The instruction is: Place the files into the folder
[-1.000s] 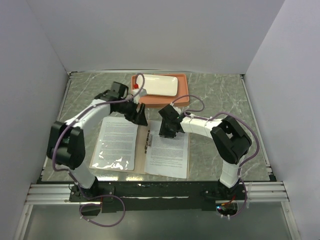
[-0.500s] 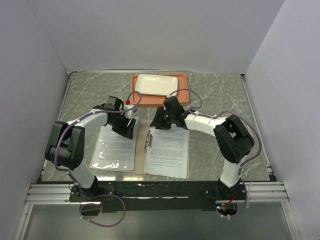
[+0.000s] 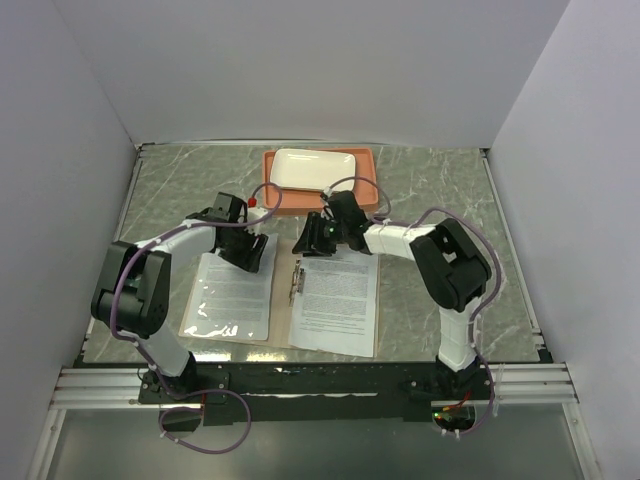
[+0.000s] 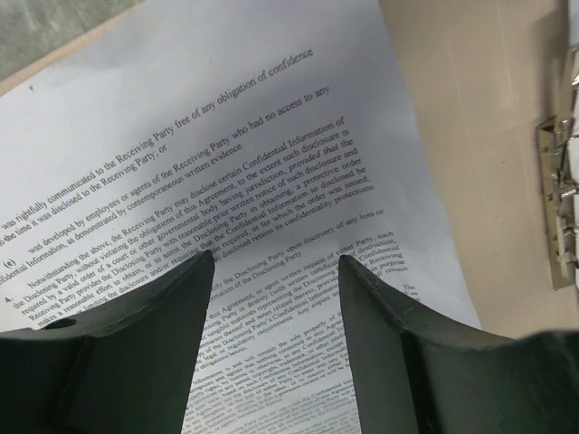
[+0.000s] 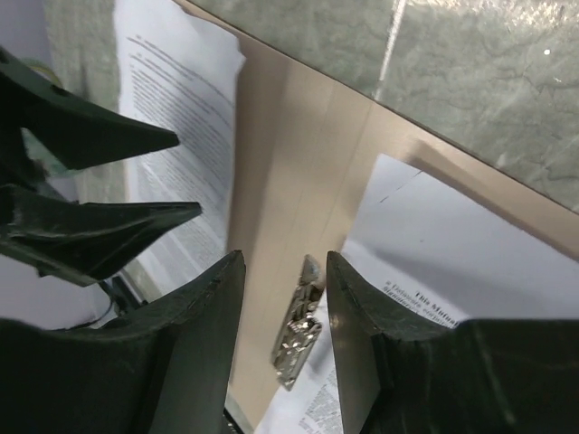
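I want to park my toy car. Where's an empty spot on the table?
Bare table shows in the far right corner, between the orange tray and the side wall, and in the far left corner. The middle is crowded: open folder, printed sheets, left arm, right arm.

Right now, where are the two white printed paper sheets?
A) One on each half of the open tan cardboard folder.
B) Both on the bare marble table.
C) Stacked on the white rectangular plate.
A: the left sheet and the right sheet lie flat on the two halves of the folder, the metal clip between them.
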`<state>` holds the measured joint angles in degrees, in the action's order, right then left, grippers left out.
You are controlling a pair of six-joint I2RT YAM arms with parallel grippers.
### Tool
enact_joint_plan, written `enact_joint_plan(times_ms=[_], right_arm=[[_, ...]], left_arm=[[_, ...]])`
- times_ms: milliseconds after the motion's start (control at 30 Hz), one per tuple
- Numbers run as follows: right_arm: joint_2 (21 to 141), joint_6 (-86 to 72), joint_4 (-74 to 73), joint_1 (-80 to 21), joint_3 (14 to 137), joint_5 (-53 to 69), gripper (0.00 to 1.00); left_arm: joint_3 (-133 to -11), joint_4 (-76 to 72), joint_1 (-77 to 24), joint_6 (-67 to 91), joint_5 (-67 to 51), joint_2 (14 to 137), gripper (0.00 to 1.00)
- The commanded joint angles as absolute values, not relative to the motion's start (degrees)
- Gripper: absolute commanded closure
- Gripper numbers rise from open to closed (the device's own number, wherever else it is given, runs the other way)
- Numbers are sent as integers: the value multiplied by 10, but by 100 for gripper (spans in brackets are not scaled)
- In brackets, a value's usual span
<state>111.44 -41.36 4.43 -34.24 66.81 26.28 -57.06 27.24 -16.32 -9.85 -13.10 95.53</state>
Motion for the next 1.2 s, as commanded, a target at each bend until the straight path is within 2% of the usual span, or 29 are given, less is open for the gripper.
enact_joint_plan(times_ms=[0, 533, 1167], right_arm=[[1135, -397, 65, -342, 696, 280, 51], [1153, -418, 109, -345, 680, 292, 51], [1185, -419, 134, -345, 679, 323, 51]], left_arm=[[-556, 266, -163, -98, -116, 961, 37], [-547, 265, -168, -97, -115, 966, 43], [-550, 274, -171, -92, -119, 953, 44]])
